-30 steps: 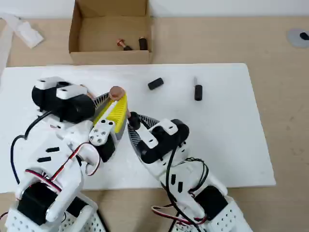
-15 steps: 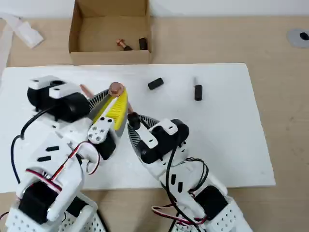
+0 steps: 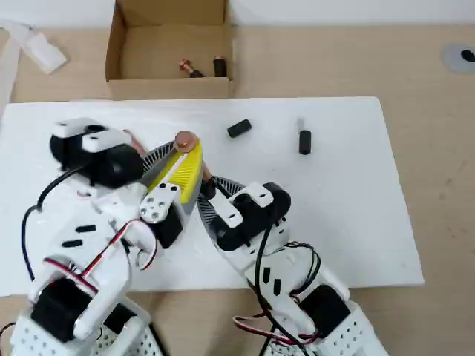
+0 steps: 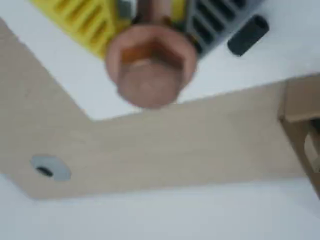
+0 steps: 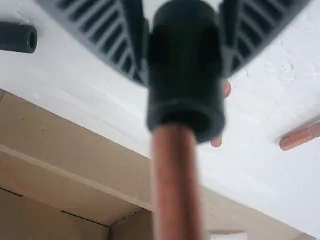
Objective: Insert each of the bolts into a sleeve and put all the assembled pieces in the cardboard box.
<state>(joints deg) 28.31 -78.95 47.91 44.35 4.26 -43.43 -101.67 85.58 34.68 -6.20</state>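
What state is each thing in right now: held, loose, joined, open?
Copper bolt: held by left gripper, shaft in the sleeve's mouth.
Black cylindrical sleeve: held by right gripper.
Two other black sleeves: loose on white mat.
Second copper bolt: loose on mat.
Cardboard box: open, pieces inside.

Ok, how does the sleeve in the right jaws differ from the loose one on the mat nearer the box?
The held sleeve is clamped in the right gripper; the loose sleeve lies free on the white mat. The held sleeve has the copper bolt shaft at its mouth; the loose sleeve has no bolt in it. Both are black cylinders.
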